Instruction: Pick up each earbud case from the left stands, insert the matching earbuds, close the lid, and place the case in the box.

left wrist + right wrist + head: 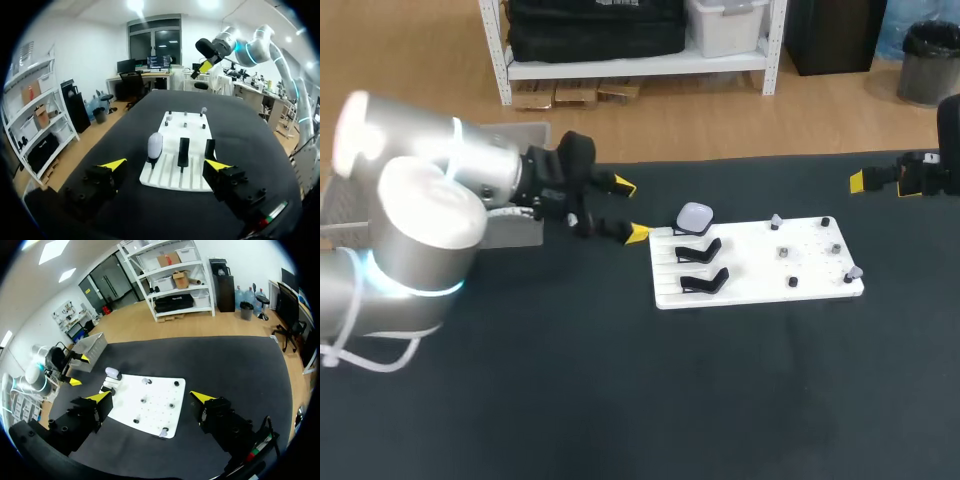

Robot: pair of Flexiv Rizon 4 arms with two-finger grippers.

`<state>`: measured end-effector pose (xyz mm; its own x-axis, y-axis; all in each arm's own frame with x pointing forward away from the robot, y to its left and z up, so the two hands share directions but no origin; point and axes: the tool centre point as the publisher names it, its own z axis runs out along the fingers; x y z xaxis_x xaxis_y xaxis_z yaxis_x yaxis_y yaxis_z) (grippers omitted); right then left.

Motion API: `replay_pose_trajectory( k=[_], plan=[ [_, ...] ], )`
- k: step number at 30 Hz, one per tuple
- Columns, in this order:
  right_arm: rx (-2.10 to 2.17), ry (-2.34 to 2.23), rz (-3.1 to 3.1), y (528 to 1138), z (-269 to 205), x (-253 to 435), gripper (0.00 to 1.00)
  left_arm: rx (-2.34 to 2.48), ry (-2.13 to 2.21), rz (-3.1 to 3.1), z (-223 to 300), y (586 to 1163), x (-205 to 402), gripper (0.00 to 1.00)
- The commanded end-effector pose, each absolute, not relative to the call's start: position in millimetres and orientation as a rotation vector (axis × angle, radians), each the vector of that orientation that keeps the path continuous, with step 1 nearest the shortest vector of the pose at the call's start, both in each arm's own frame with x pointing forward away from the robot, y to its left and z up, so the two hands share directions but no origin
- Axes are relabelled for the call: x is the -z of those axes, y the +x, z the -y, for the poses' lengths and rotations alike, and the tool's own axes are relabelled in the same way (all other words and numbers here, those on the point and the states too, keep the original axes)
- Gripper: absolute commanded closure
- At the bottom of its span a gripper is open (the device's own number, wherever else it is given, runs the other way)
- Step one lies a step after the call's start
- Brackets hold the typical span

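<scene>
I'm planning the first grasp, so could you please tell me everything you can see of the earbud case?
The earbud case is a small, pale, rounded pebble of what looks like smooth plastic, with no open lid to be seen. It sits propped on the rearmost of three black stands at the left end of the white board. Only that stand touches it. The left gripper hangs open to its left, apart from it.

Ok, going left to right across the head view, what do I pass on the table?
left arm → left gripper → case → small parts on the board → right gripper
</scene>
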<state>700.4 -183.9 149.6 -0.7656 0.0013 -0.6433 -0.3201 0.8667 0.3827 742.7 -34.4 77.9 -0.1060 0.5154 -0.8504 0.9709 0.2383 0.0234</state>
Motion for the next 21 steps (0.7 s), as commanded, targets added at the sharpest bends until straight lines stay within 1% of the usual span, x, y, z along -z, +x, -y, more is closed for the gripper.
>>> replay_pose_trajectory(
  k=[1, 21],
  plan=[
    [-0.636, -0.231, -2.373, 700.6, 184.3, -149.6, 0.0, 0.762, 1.373, -1.736, 55.5, 764.0, -63.1, 0.0],
    [-0.636, -0.231, -2.373, 700.6, 184.3, -149.6, 0.0, 0.811, 1.425, -1.777, 102.3, 789.7, -32.2, 0.0]
  ],
)
